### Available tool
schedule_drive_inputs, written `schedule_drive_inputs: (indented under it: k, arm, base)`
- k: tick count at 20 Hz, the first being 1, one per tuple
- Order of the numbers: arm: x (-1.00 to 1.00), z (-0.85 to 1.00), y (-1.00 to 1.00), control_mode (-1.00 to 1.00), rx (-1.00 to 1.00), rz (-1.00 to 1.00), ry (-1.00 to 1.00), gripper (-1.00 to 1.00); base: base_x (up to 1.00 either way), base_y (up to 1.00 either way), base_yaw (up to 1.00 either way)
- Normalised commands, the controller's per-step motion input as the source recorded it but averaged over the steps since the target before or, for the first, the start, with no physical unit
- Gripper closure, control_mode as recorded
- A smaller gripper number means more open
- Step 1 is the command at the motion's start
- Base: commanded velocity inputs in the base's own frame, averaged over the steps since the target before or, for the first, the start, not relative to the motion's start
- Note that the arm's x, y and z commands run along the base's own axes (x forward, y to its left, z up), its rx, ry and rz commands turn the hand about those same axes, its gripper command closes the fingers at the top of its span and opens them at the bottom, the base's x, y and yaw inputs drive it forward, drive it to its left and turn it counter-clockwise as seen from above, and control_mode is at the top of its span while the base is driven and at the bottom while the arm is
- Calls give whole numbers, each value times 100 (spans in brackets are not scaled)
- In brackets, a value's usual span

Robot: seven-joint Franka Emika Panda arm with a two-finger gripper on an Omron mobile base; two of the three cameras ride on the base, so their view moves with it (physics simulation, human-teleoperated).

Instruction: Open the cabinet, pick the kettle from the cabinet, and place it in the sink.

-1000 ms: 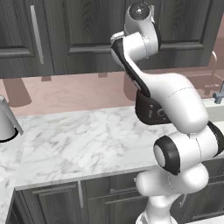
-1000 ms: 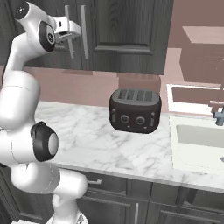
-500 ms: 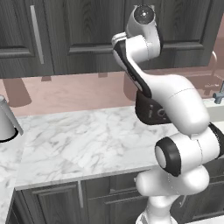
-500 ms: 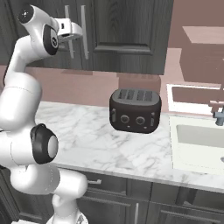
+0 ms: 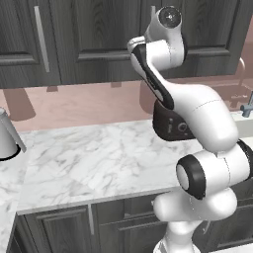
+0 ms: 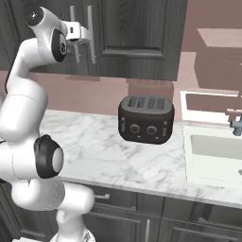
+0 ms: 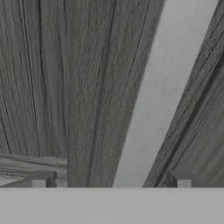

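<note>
Marble surface (image 6: 94, 146) carried a toaster (image 6: 145, 119). Above it the cabinet (image 6: 142, 33) stood shut, jaws spread wide around its bar handle (image 7: 157, 96) (not yet gripped). Kettle presumably inside, unseen; opening, picking and the sink (image 6: 212, 153) all remained.

Arm (image 5: 197, 108): glossy white rounded link shells, dark grey/black bands at the joints, black circular cap with pale centre on the top joint. Bulbous white base segments. Tool (image 6: 78, 33): small white boxy hand, dark fingertips (image 7: 183, 181).
</note>
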Motion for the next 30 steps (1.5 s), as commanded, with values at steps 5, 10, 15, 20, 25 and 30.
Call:
schedule_drive_inputs:
  k: [5,10,15,20,25,30]
  arm:
    - [57,-16,-8,-100,11,1,-1,100]
    - [63,-13,-8,-100,13,3,-1,100]
    - [56,-11,-4,-100,13,5,-6,100]
    - [29,-2,1,-100,14,10,-8,100]
    - [-8,0,21,-100,17,16,-9,100]
    - [-22,-1,33,-100,10,12,-21,100]
  base:
    - [0,0,0]
    - [0,0,0]
    - [0,0,0]
    - [0,0,0]
    - [0,0,0]
    - [0,0,0]
